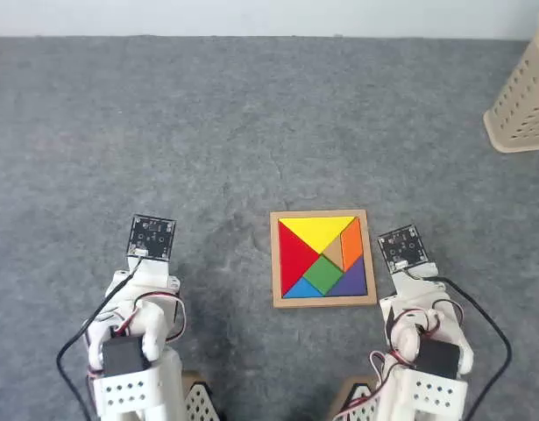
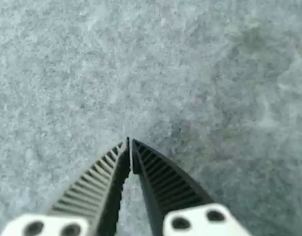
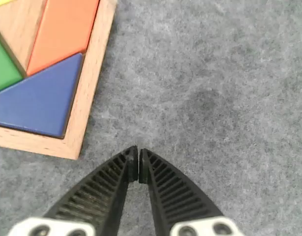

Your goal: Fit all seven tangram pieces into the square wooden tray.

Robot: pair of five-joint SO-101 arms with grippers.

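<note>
The square wooden tray (image 1: 275, 259) lies on the grey felt, right of centre, holding the tangram pieces: yellow triangle (image 1: 317, 231), red triangle (image 1: 295, 256), orange piece (image 1: 351, 243), green square (image 1: 322, 274), purple triangle (image 1: 351, 280), light blue triangle (image 1: 302, 288) and a wood-coloured triangle (image 1: 334, 253). My right gripper (image 3: 138, 162) is shut and empty over bare felt just beside the tray's corner (image 3: 74, 142), near the purple triangle (image 3: 38, 101) and orange piece (image 3: 62, 32). My left gripper (image 2: 129, 150) is shut and empty over bare felt, well left of the tray.
A beige perforated basket (image 1: 521, 96) stands at the far right edge. Grey felt (image 1: 208, 132) covers the table. Both arm bases (image 1: 129, 377) sit at the near edge.
</note>
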